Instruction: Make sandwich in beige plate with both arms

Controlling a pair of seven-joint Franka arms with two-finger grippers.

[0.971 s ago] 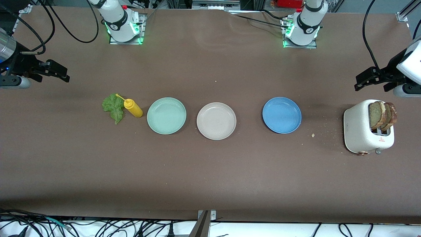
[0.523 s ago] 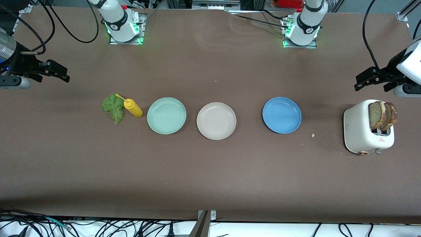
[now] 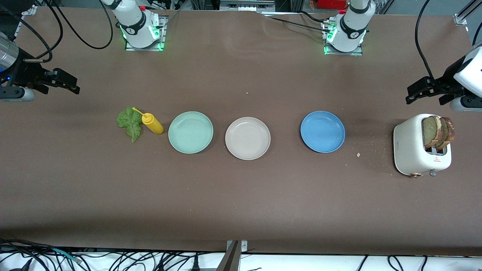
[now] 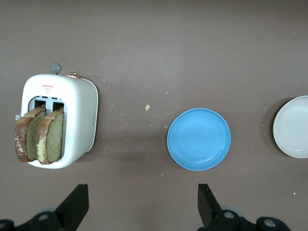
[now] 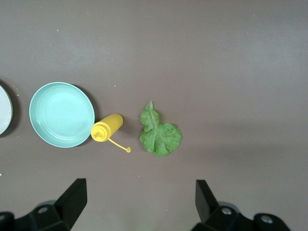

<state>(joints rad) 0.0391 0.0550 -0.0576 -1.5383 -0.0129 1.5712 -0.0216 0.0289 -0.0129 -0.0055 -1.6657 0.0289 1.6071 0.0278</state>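
At the middle of the table (image 3: 241, 210), in a row of three plates, lies the beige plate (image 3: 247, 138), bare, between a mint-green plate (image 3: 190, 132) toward the right arm's end and a blue plate (image 3: 322, 131) toward the left arm's end.

Both arms are drawn back high at the table's ends. The left end effector (image 3: 414, 94) hangs in the air near the white toaster (image 3: 414, 150), its fingers (image 4: 77, 204) spread wide and holding nothing. The right end effector (image 3: 69, 84) hangs over bare table near the lettuce leaf (image 3: 129, 121), its fingers (image 5: 74, 197) also wide apart and empty.

The left wrist view looks straight down on the toaster and shows its two slots, each with one of the bread slices (image 4: 38, 137) standing up out of it; the front view shows them only from the side. The right wrist view shows the lettuce leaf lying flat, just beside a yellow squeeze bottle (image 5: 107, 128) standing upright, whose body is a little apart from the mint-green plate's rim.

The beige plate is well apart from both end effectors; each wrist view catches only its edge.
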